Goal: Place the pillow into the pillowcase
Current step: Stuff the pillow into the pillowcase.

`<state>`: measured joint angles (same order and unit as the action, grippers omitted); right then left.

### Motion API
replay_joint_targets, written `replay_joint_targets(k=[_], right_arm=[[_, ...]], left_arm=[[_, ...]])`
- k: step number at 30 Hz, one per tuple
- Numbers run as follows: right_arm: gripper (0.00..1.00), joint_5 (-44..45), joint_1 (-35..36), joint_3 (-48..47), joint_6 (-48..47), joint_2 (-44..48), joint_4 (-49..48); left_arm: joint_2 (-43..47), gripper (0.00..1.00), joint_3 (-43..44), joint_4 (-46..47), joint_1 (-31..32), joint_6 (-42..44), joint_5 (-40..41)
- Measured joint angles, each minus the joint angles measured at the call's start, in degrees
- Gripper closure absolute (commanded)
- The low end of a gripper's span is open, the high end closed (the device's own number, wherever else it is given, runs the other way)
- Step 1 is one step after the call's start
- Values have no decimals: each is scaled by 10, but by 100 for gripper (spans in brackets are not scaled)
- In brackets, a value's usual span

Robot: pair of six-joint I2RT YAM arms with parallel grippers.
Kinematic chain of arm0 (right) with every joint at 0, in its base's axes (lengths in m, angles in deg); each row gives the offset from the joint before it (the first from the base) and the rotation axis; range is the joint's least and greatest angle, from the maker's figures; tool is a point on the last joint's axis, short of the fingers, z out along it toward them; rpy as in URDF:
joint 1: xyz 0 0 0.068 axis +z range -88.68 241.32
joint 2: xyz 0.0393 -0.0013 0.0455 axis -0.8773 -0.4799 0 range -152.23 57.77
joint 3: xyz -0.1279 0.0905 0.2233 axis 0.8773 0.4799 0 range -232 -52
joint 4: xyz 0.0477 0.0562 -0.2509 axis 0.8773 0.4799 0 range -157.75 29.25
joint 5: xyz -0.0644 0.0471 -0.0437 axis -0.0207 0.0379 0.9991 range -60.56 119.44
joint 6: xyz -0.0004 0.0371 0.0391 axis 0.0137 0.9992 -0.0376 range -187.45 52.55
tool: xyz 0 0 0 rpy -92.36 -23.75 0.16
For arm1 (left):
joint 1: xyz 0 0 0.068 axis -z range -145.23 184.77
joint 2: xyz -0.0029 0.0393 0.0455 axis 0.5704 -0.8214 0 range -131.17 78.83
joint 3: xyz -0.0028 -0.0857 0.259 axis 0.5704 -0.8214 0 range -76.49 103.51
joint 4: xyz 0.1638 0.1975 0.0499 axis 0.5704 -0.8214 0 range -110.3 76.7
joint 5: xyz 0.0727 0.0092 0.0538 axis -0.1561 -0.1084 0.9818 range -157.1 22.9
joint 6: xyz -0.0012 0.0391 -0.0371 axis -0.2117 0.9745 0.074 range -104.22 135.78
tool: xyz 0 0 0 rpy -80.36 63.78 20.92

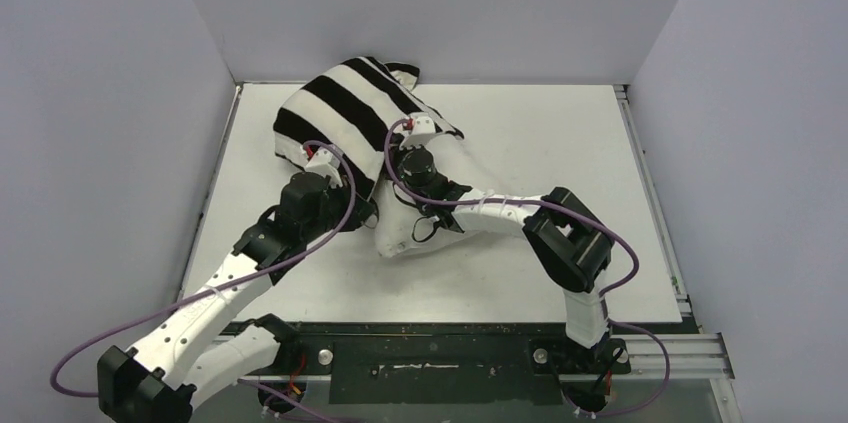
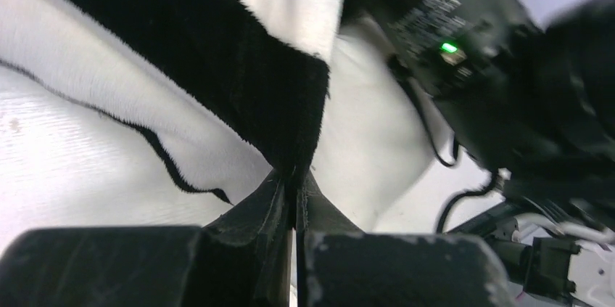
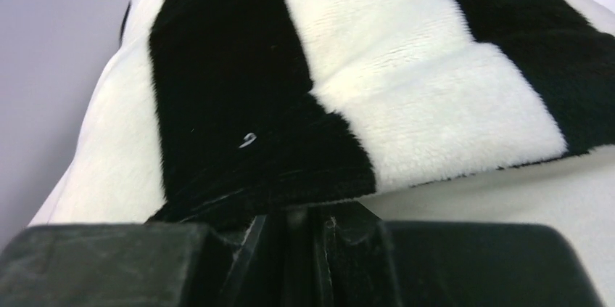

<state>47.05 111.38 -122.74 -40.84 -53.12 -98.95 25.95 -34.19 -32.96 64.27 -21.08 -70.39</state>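
Note:
The black-and-white striped pillowcase (image 1: 345, 103) lies bunched over the far part of the off-white pillow (image 1: 405, 233), whose bare near end sticks out toward the arms. My left gripper (image 1: 316, 153) is at the sleeve's left near edge. In the left wrist view the left gripper (image 2: 297, 180) is shut on a black hem of the pillowcase (image 2: 239, 53), with plain pillow (image 2: 370, 125) behind it. My right gripper (image 1: 420, 126) sits at the sleeve's right near edge. Seen from the right wrist, this gripper (image 3: 313, 213) is shut on the black edge of the pillowcase (image 3: 406, 82), just above the pillow (image 3: 522, 191).
Everything rests on a white table (image 1: 560, 143) enclosed by grey walls on three sides. The right arm's black wrist (image 2: 471, 53) crosses close beside the left gripper. A black rail (image 1: 430, 353) with the arm bases runs along the near edge.

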Motion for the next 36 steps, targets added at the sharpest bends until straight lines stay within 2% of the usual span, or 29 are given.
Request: replay_joint_targets(k=[5, 8, 11, 16, 20, 23, 25, 28, 29, 33, 36], right_arm=[[100, -13, -13, 0, 32, 0, -1], [100, -52, -22, 12, 40, 7, -7], [100, -117, -34, 47, 48, 53, 6], [100, -275, -57, 60, 76, 167, 92], [100, -394, -58, 60, 139, 242, 108], [100, -463, -67, 71, 196, 252, 75], [100, -505, -88, 91, 240, 238, 37], [93, -550, -139, 118, 297, 178, -23], [92, -559, -157, 123, 308, 150, -33], [91, -568, -205, 129, 332, 68, -56], [92, -563, -230, 129, 316, 62, -51]], left_arm=[[15, 100, 32, -18, 79, -9, 81], [5, 100, 78, -56, 84, 9, 110], [-18, 100, 155, -95, 85, 29, 118], [-63, 100, 337, -132, 87, 47, 80], [-74, 100, 409, -118, 91, 48, 26], [-116, 98, 449, -108, 83, 61, -21], [-160, 93, 466, -96, 51, 64, -74], [-239, 64, 462, -60, -16, 57, -158], [-268, 59, 459, -46, -35, 55, -185], [-337, 53, 458, -54, -74, 76, -227], [-332, 53, 458, -95, -78, 101, -209]])
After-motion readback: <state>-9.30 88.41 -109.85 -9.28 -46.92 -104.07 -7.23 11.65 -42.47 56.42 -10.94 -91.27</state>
